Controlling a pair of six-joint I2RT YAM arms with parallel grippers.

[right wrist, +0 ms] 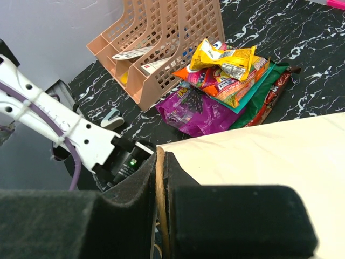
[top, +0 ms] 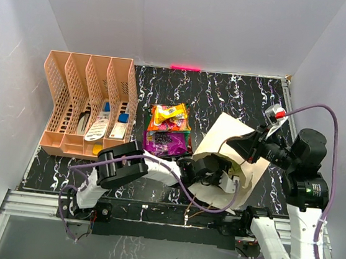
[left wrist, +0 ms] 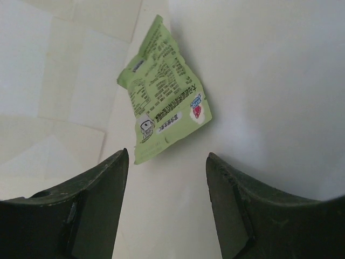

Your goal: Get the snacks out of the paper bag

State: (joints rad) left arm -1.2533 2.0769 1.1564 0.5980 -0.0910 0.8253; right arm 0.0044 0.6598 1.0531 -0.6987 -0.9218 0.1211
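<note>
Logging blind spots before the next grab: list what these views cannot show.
- Top external: left gripper, hidden inside the paper bag.
- Left wrist: only one light green packet shows; the bag's remaining depth is cut off by frame edges and fingers.
- Right wrist: lower packets of the snack pile, covered by upper ones.

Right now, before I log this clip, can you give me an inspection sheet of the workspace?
Surface: black marbled table.
Job's things: paper bag lying down, mouth toward the arms; pile of snacks out beside it; one light green packet inside the bag.
Clutter: peach file rack at the left, stationery in its slots.
Grippers: left gripper open inside the bag, short of the green packet; right gripper shut on the bag's handle.
Cables: purple cable along each arm, the left one looping by the bag mouth.
Surroundings: white walls; pink strip at the far edge.
</note>
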